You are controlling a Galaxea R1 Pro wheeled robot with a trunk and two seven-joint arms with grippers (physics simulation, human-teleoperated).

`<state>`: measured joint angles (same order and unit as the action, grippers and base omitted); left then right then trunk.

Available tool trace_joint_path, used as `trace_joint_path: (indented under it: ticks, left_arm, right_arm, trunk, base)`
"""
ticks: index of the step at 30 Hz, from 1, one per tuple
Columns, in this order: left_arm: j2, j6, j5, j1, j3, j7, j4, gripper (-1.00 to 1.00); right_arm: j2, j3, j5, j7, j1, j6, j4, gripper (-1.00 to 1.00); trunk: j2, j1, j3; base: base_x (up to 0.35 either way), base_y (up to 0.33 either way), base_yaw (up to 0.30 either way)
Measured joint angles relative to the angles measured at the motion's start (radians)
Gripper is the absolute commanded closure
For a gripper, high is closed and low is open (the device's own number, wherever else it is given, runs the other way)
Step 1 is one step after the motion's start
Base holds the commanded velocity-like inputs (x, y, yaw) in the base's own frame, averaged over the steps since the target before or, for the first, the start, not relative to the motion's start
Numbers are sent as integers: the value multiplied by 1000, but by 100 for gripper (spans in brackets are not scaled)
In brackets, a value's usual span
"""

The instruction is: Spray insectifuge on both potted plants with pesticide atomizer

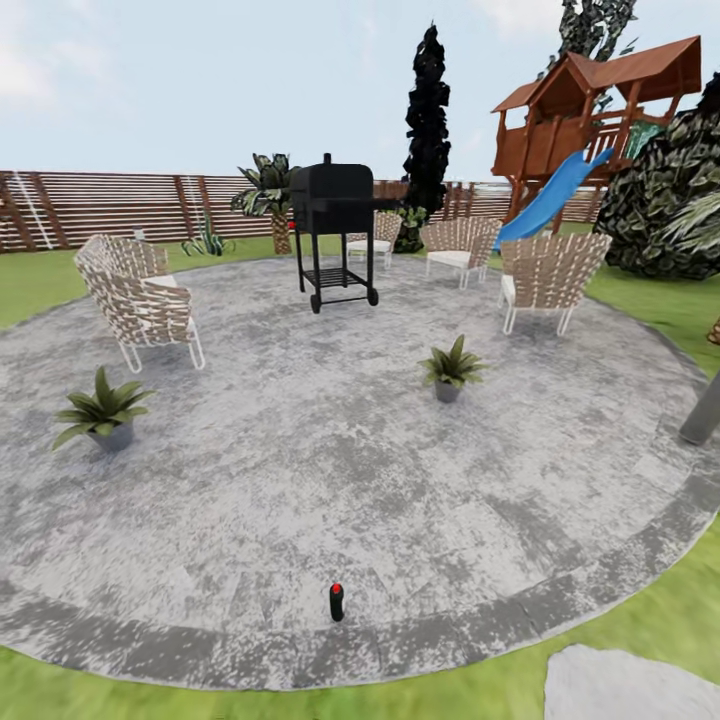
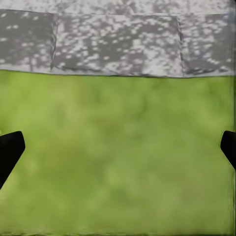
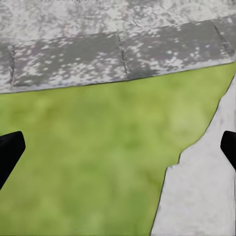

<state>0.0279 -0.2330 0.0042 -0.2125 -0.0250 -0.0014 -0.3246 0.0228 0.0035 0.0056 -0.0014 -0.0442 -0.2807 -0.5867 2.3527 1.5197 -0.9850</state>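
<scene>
Round mottled stone patio (image 1: 300, 480) — dark atomizer (image 1: 337, 601)

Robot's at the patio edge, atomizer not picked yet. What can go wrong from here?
1. The pesticide atomizer stands upright, small and slim, near the patio rim; a clumsy approach may tip it.
2. Both grippers, left and right, hang open over grass, so a low reach is needed.
3. The potted plants sit far apart; one spraying spot likely won't cover both.
</scene>
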Motion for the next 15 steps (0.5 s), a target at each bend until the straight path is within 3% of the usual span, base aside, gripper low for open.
trace_joint_path:
  ticks: [15]
  left_arm:
    - [0, 0, 0, 0, -2, 0, 0, -100]
  right_arm:
    - [0, 0, 0, 0, 0, 0, 0, -100]
  trunk:
    - [0, 0, 0]
  base:
    - [0, -269, 277]
